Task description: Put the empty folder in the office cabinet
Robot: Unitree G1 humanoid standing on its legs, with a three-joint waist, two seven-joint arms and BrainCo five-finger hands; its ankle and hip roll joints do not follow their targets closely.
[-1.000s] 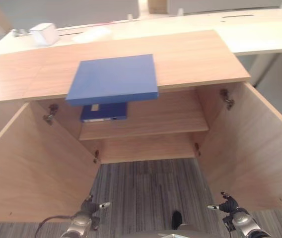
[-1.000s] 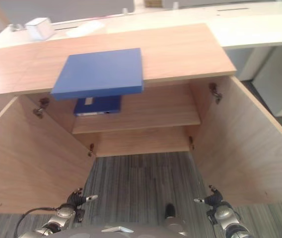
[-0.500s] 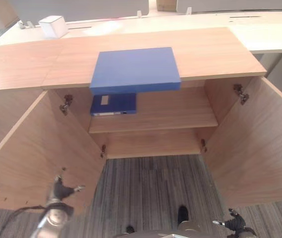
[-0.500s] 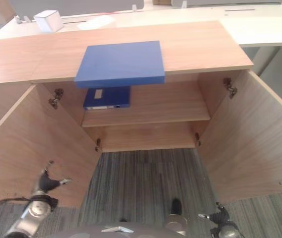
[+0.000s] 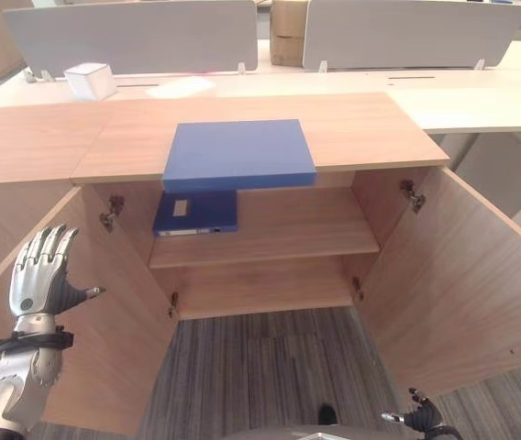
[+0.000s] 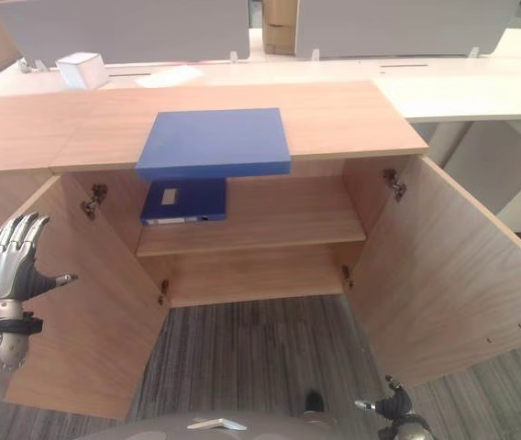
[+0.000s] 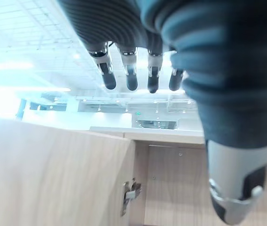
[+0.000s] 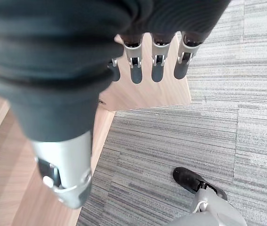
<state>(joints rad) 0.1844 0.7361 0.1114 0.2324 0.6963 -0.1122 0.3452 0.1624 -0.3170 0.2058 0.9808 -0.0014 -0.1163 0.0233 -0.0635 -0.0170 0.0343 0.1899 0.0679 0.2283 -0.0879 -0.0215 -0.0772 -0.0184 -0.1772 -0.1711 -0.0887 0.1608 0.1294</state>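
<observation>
Blue folder point(image 5: 238, 154) flat on cabinet top point(image 5: 361, 128), left hand point(image 5: 42, 273) raised, fingers straight

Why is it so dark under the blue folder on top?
In the left eye view the blue folder sticks out past the cabinet top, so its shadow falls on the second folder on the shelf; in the left wrist view, bright ceiling light glares behind the left hand.

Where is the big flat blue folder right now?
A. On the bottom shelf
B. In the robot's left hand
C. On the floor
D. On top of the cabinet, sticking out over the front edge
D: the blue folder lies flat on the cabinet top, its front edge sticking out over the open cabinet.
</observation>
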